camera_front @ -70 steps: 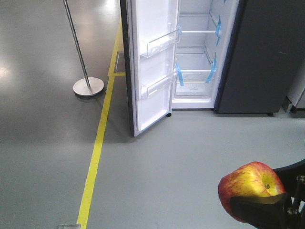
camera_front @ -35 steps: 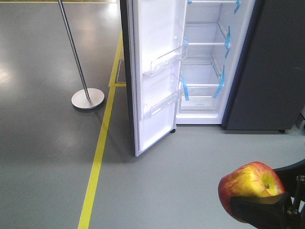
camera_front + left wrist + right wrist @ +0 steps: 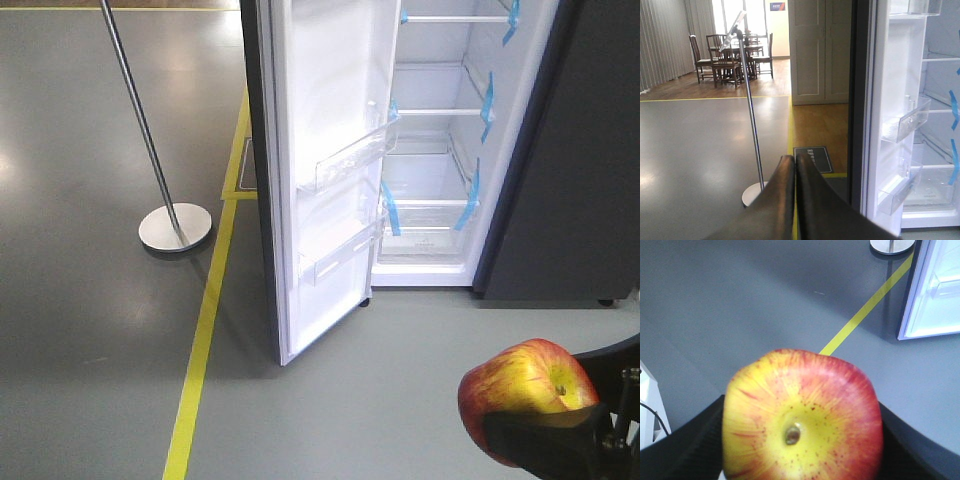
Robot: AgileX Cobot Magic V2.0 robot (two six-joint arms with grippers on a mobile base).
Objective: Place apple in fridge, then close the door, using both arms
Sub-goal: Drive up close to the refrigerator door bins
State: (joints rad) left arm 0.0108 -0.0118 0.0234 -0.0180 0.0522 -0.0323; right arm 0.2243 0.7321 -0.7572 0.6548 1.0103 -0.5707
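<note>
A red and yellow apple (image 3: 525,395) (image 3: 802,415) fills the right wrist view, stem dimple facing the camera. My right gripper (image 3: 801,442) is shut on it, a black finger (image 3: 685,450) on each side, low at the front right. Ahead stands the dark grey fridge (image 3: 580,170), showing a white interior, glass shelves and blue tape. Its door (image 3: 325,150) is swung wide open to the left, white face and clear bins toward me. My left gripper (image 3: 795,161) is shut and empty, left of the door's edge (image 3: 860,125).
A metal post on a round base (image 3: 175,226) stands left of the door. A yellow floor line (image 3: 200,340) runs toward the fridge. Behind, a dark mat (image 3: 812,159), a white panelled double door (image 3: 815,50) and chairs at a table (image 3: 730,55).
The fridge and its open door have grown larger and nearer in the front view, and the post has slid left. The apple sits the same in my right gripper.
</note>
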